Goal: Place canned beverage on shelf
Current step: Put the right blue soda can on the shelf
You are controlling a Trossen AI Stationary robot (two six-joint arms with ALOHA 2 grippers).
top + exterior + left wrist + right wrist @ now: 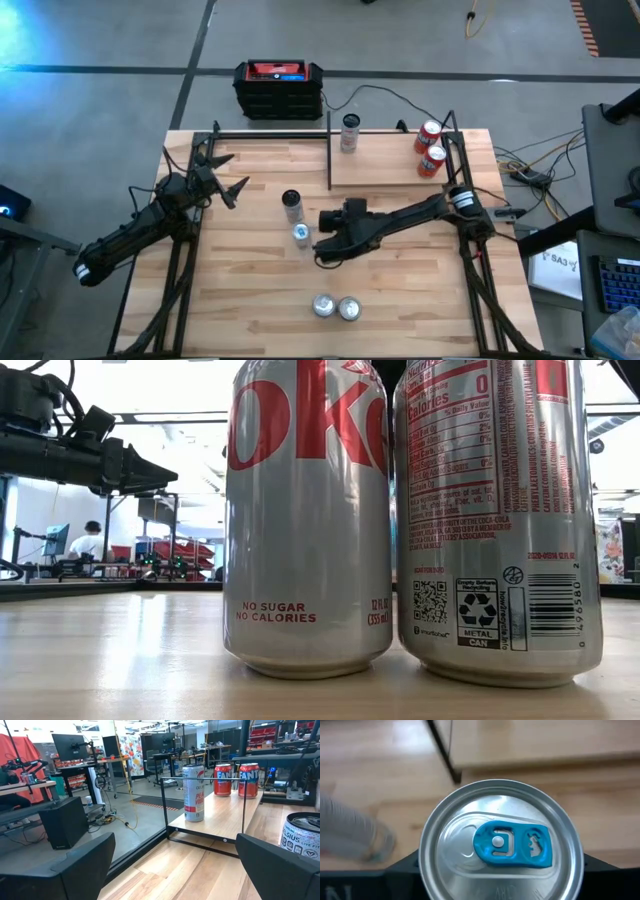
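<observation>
Nearest the low camera stand two silver Diet Coke cans (308,520), side by side. My right gripper (303,236) is closed around one upright silver can with a blue pull tab (500,842), mid-table, short of the small light wood shelf edged with black rods (385,165). The shelf carries three cans: one tall white can (349,133), two red Fanta cans (430,150). One dark-topped slim can (291,206) stands just beside my held can. My left gripper (228,180) waits spread apart, empty.

Ahead of the spread jaws, the shelf (227,815) is carrying a tall white can (193,793) near its front corner, and two red Fanta cans (235,780) are standing farther back. A Celsius can (301,836) is sitting beside one jaw.
</observation>
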